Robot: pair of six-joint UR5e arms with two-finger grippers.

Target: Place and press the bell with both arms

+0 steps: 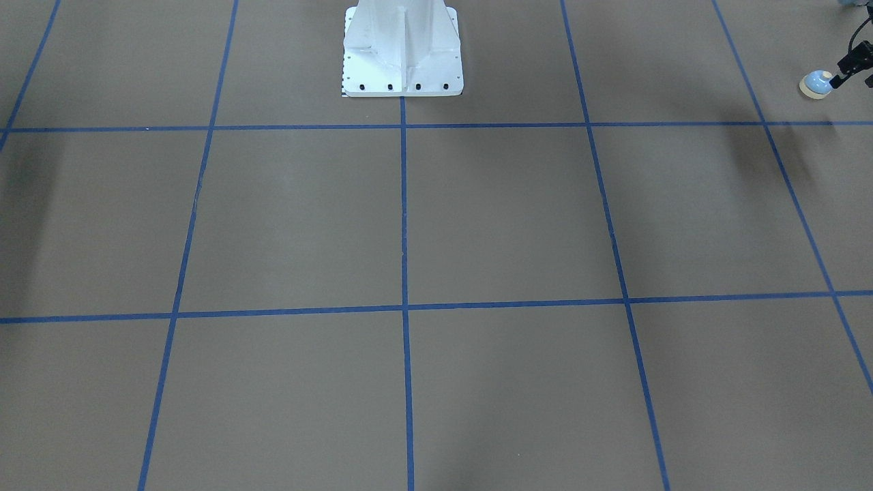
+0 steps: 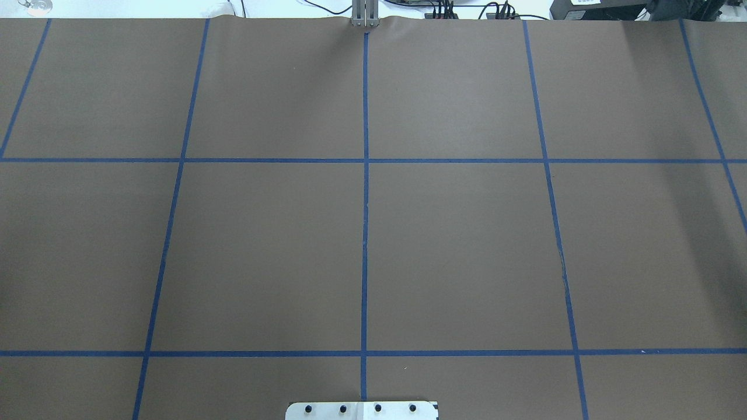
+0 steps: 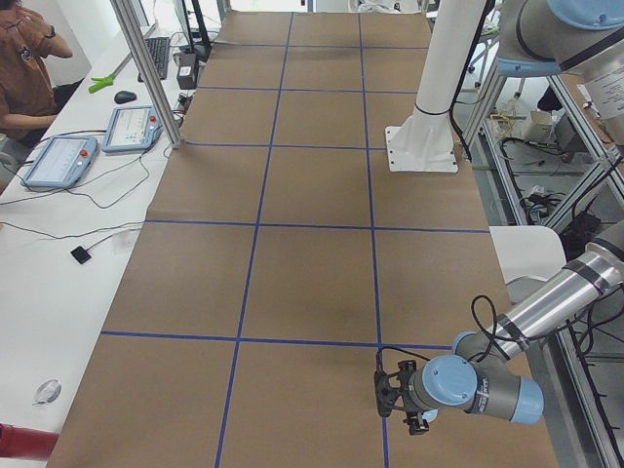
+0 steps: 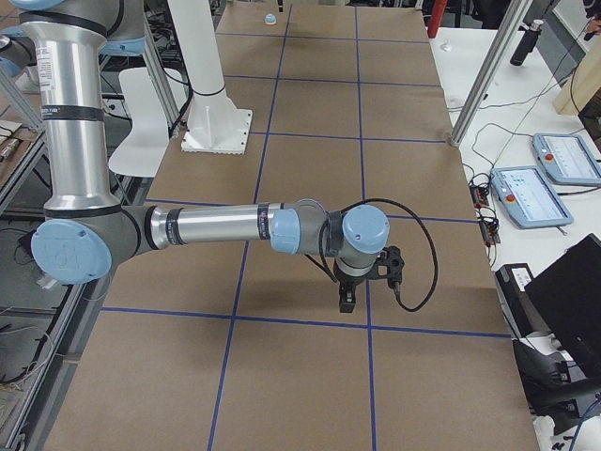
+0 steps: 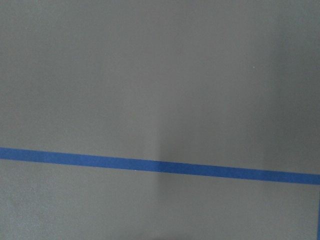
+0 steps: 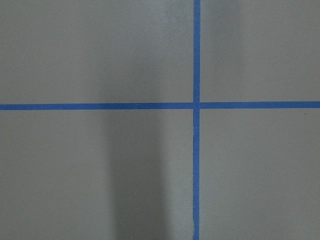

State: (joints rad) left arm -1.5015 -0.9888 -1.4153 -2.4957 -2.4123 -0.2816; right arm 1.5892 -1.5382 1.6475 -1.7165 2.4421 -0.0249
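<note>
The light-blue bell [image 1: 816, 84] with its cream button and rim stands on the brown table near the front-facing view's right edge. It also shows small at the far end in the exterior right view [image 4: 270, 19]. My left gripper [image 1: 846, 71] is only partly in frame, with a black fingertip right beside the bell; I cannot tell whether it touches. It hangs low over the table in the exterior left view [image 3: 392, 395], where the bell is mostly hidden. My right gripper [image 4: 364, 287] points down over the table, far from the bell. Both are open.
The white pedestal base [image 1: 402, 61] stands at the robot's side of the table. Blue tape lines [image 2: 365, 233] grid the brown paper. A metal post [image 3: 146, 68], tablets [image 3: 58, 161] and a seated operator [image 3: 24, 68] are along the far side.
</note>
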